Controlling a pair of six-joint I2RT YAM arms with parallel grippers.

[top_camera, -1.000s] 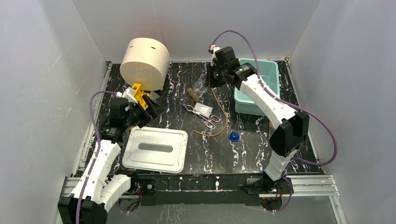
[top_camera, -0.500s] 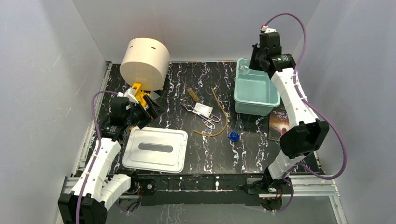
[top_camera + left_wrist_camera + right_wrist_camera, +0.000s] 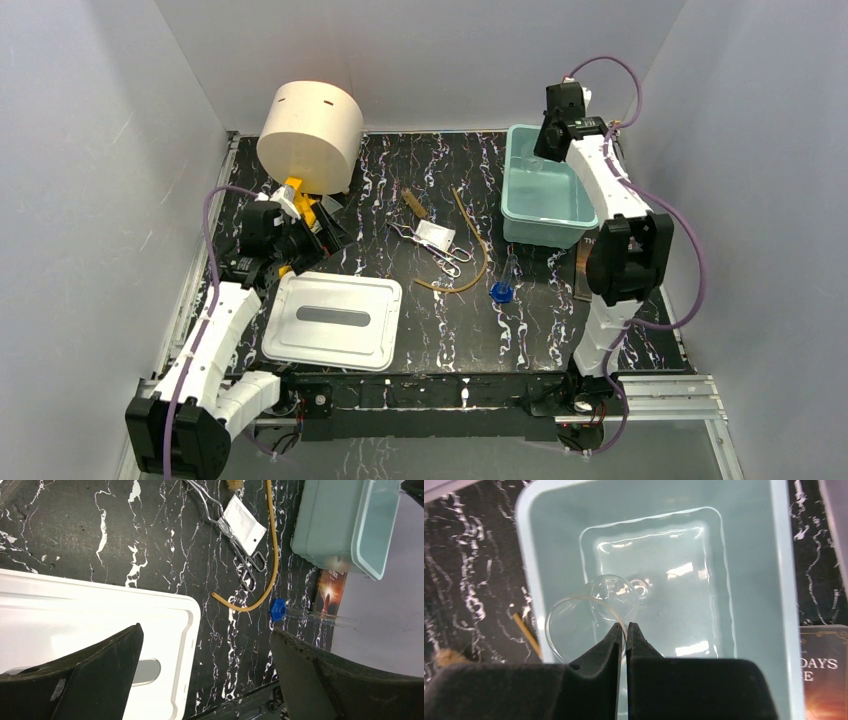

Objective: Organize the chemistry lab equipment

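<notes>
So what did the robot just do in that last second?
The right gripper, shut on the beaker by its rim, swung it from the back-middle of the table rightward to above the bin; it has not let go. The left gripper, open, barely shifted. Tongs, tube, packet, graduated cylinder and lid stayed put.

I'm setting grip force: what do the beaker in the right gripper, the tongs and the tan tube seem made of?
The clear beaker: glass or clear plastic, undecidable here; fully transparent, glossy thin rim, bin showing through. The metal tongs: bare metal, silvery thin arms with highlights. The tan rubber tube: probably rubber or latex; dull amber, lying in a loose curve.
</notes>
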